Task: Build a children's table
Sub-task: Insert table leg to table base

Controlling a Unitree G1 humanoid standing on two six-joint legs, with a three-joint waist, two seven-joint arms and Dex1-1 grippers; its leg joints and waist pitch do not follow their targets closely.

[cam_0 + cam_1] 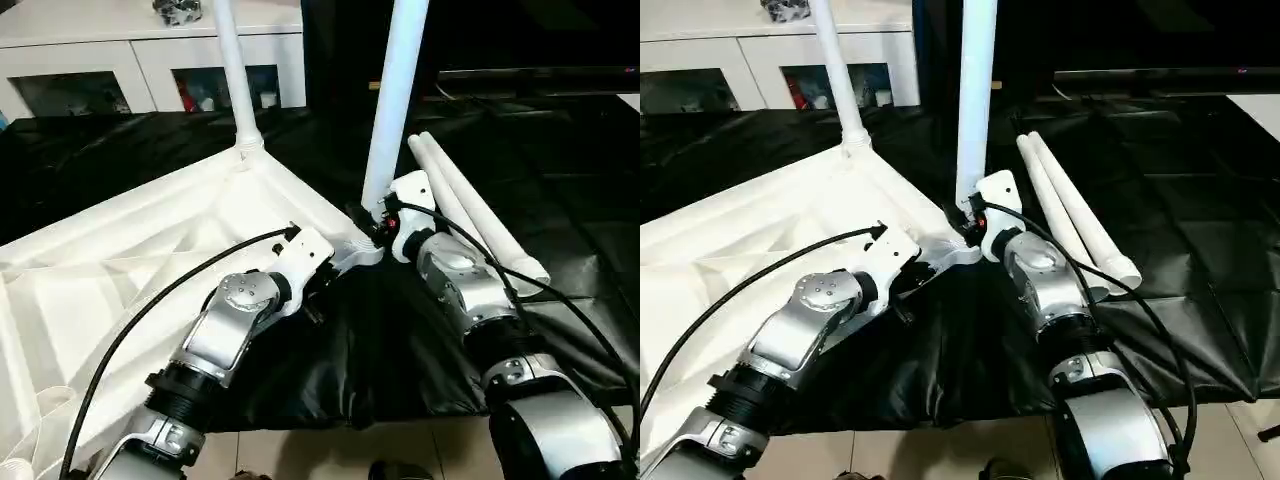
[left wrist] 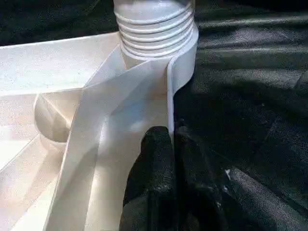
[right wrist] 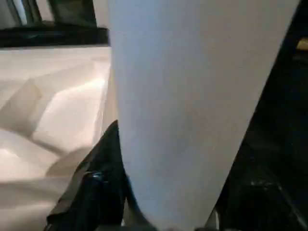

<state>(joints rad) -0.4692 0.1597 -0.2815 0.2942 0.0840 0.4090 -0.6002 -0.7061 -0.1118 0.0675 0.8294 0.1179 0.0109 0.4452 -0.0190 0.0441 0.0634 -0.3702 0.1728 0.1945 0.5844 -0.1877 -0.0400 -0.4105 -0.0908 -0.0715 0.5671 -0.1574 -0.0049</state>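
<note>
- On the black sheet (image 1: 420, 350), upturned tabletop (image 1: 120, 250) sprawling ribs-up, far leg (image 1: 232, 70) standing seated in its corner socket.
- At the near corner, second leg (image 1: 395, 100) upright, threaded base (image 2: 156, 24) showing just above the socket: probably wants keeping plumb and twisting home.
- Right gripper (image 3: 159, 211) half-spread around that leg, clasping its base.
- Left gripper (image 2: 168, 159) pinched tight on the tabletop's rim wall, steadying.
- Two spare legs (image 1: 470, 205) lying just beside the right forearm; open sheet beyond for swinging.

Head pair downward, wrist cameras close
</note>
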